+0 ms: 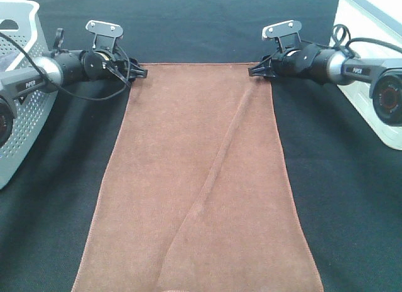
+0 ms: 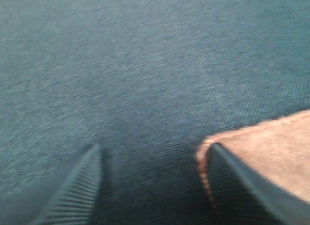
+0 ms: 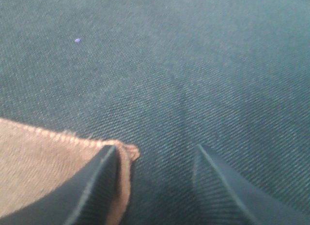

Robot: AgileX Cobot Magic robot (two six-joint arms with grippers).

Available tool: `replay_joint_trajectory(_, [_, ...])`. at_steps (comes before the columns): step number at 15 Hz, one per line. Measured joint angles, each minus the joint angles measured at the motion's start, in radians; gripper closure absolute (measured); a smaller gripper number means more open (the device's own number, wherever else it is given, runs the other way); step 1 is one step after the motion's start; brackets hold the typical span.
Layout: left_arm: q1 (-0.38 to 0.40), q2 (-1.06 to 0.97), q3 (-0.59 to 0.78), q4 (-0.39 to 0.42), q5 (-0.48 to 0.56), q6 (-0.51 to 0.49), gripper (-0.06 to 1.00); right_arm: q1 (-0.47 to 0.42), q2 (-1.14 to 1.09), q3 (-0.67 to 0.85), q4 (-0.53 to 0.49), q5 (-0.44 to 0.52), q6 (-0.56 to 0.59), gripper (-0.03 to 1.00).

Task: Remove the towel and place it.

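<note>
1. From the high camera I see the towel (image 1: pixel 201 179) lying flat on the counter (image 1: pixel 352 198), which is covered in black cloth. Its long side runs from the far edge between the two arms down to the near edge of the view.
2. One diagonal crease crosses the towel from the far right part toward the near middle.
3. The left end effector (image 1: pixel 139 71) sits at the towel's far left corner. In the left wrist view its jaws stand apart: one finger (image 2: pixel 242 186) lies over the towel corner (image 2: pixel 271 147), the other rests on bare black cloth. It grips nothing.
4. The right end effector (image 1: pixel 256 70) sits at the far right corner. In the right wrist view its jaws are likewise spread: one finger (image 3: pixel 92 186) overlaps the hemmed corner (image 3: pixel 43 162), the other is on black cloth. Nothing is clamped.
5. A grey perforated basket (image 1: pixel 25 116) stands at the left edge, apart from the towel.
</note>
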Motion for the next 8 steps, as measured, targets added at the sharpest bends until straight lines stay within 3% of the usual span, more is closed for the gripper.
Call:
replay_joint_trajectory(4, [-0.001,-0.095,0.001,0.041,0.22,-0.008,0.3,-0.001,-0.125,0.0,0.0,0.174,0.0,0.46])
replay_joint_trajectory(8, [-0.001,-0.26,0.001,0.026,0.557,-0.063,0.3,-0.001,-0.304,0.0,-0.007,0.415,0.04,0.46])
